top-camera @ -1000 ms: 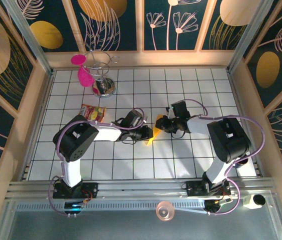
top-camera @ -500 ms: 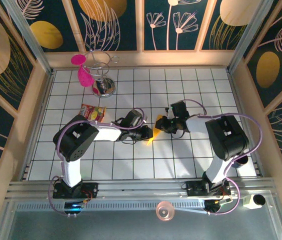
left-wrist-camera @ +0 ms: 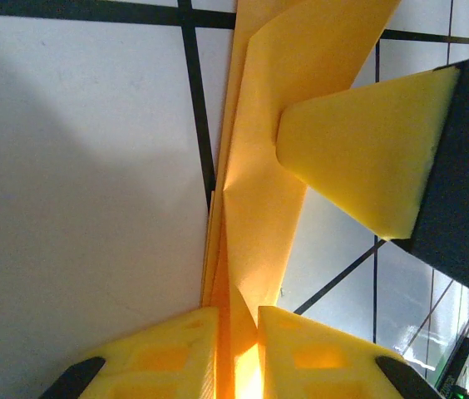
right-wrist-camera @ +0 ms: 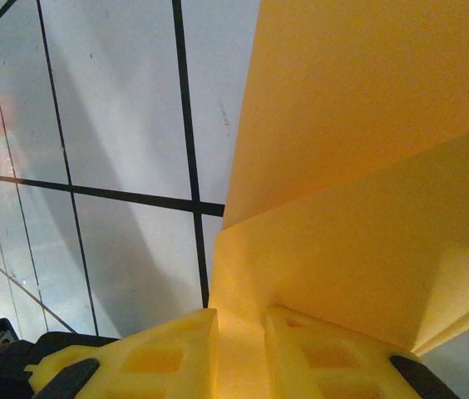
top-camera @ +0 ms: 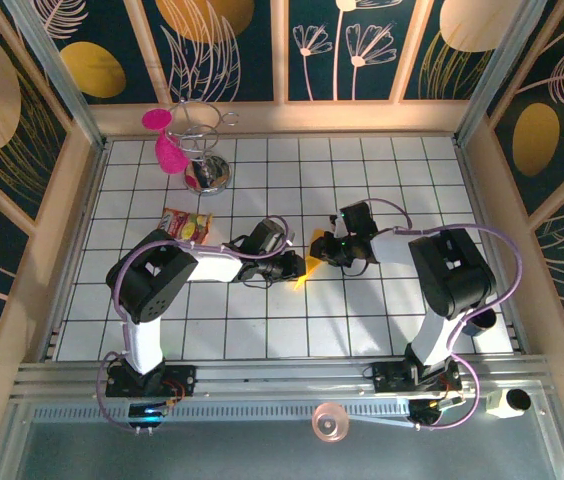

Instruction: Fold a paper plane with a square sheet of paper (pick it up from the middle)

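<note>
Paper plane (left-wrist-camera: 259, 191) clamped in left pincer (left-wrist-camera: 236, 353); right pincer (right-wrist-camera: 241, 349) grips it too.

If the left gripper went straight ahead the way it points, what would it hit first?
Besides the paper the left gripper pinches, probably the table top; the right gripper's yellow pad sits off to the right, against that paper. Depth is hard to judge.

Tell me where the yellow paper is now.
Top view: the yellow paper is near the middle of the table, held by the left end effector and the right end effector.
</note>
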Tool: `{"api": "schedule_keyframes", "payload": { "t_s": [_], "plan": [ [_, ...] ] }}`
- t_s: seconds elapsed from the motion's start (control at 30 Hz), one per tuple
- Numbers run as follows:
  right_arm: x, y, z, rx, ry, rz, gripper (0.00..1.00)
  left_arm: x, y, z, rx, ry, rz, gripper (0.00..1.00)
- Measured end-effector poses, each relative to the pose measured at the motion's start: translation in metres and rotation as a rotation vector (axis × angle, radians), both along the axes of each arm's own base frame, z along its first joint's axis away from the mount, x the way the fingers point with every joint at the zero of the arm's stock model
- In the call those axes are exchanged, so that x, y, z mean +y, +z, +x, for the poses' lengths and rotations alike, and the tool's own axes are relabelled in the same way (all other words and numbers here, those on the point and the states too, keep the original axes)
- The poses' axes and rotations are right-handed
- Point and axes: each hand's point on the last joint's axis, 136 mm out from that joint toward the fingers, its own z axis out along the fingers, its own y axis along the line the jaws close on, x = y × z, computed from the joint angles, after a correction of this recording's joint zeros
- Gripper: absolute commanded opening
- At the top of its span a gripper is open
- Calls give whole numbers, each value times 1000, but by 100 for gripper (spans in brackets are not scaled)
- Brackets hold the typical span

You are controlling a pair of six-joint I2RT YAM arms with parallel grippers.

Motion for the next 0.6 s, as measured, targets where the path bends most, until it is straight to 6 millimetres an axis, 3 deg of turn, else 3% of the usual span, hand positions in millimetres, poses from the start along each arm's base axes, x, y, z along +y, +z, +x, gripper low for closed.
{"api": "schedule_keyframes", "payload": {
  "t_s": [0.3, 0.47, 0.6],
  "plan": [
    [1, -2, 5, 9, 7, -24, 22, 4, 11, 2, -79, 55, 42, 35],
    [2, -1, 7, 6, 10, -29, 22, 32, 15, 10, -115, 144, 123, 33],
    [2, -2, 7, 6, 9, -30, 22, 36, 29, 18, -150, 171, 118, 25]
  ]
}}
